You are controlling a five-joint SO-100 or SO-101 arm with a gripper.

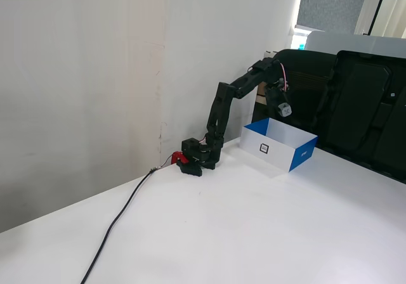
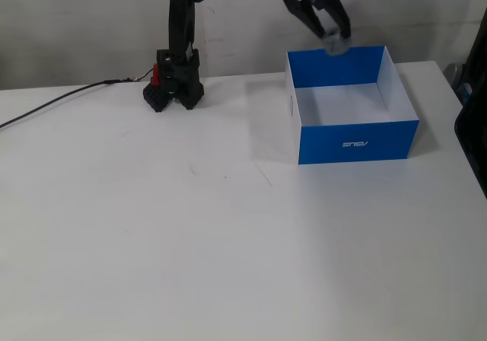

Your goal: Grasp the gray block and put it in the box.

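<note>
Gripper (image 2: 335, 39): clamped on the gray block (image 2: 335, 44), above the box (image 2: 358, 139)
Box front: white "ASUS" lettering
Box side: black square label (image 1: 264, 148)

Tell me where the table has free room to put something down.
The wide table in front of the box and arm base is bare. The cable crosses the far left. The box floor is free; the gripper holds the block above.
</note>
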